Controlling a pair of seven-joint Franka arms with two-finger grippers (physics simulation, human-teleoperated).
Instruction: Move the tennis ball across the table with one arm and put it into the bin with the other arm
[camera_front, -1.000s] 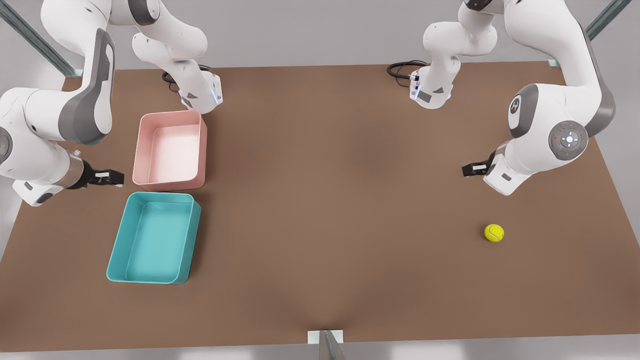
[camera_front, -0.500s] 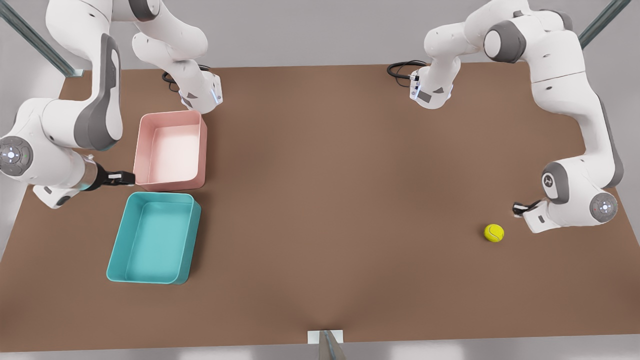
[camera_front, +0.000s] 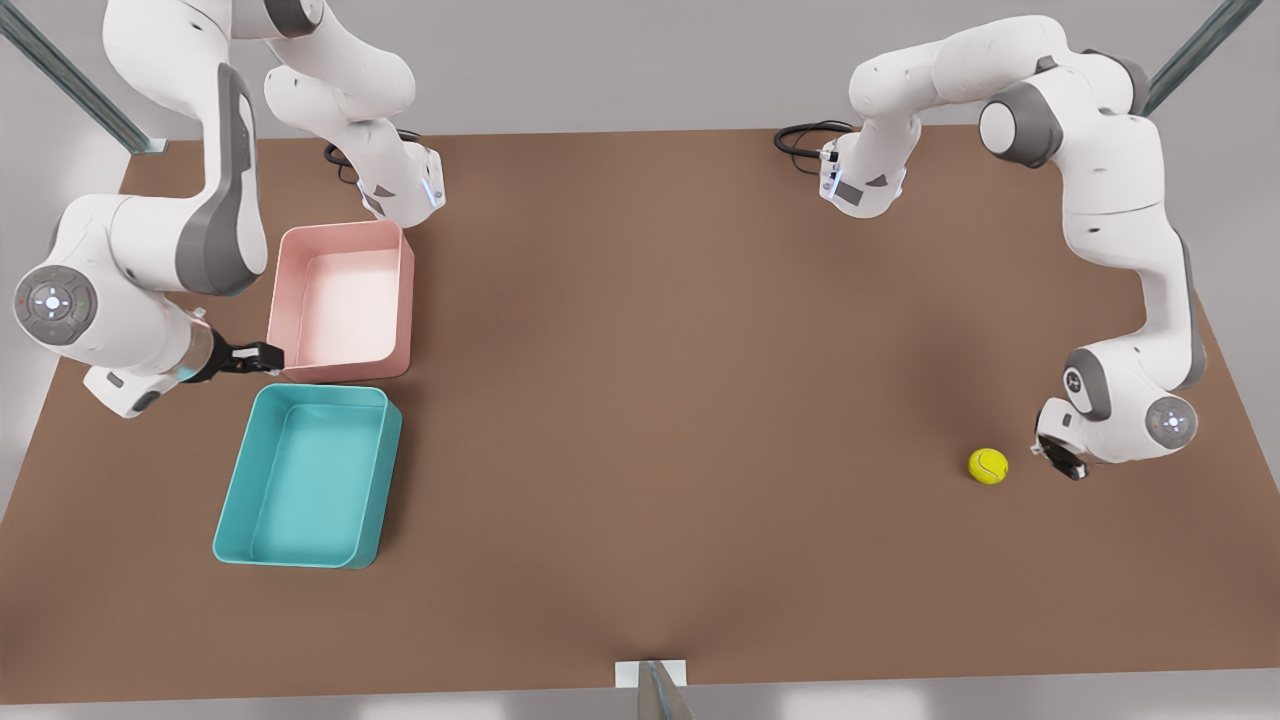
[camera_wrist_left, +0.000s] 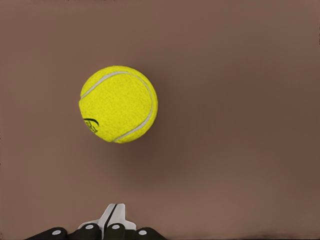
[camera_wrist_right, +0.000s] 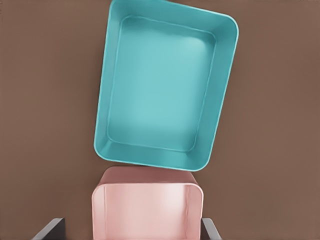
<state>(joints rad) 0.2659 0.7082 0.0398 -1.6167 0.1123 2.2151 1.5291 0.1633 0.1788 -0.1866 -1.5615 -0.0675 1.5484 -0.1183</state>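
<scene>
Tennis ball (camera_front: 988, 466) lower right, untouched; left gripper (camera_front: 1060, 462) beside it, fingers together, should push; right gripper (camera_front: 262, 356) spread wide, waits by teal bin (camera_front: 232, 500).

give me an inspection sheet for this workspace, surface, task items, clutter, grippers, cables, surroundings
Surface: brown table, flat, matte.
Task items: tennis ball resting on the table at the front view's right; teal bin at the left, nothing inside.
Clutter: pink bin beside the teal one, nothing inside.
Grippers: left gripper low beside the ball, not touching, fingers together; right gripper near the pink bin's corner, open, holding nothing.
Cables: black loops at both arm bases on the far edge.
Surroundings: grey wall, metal struts at the corners.
</scene>
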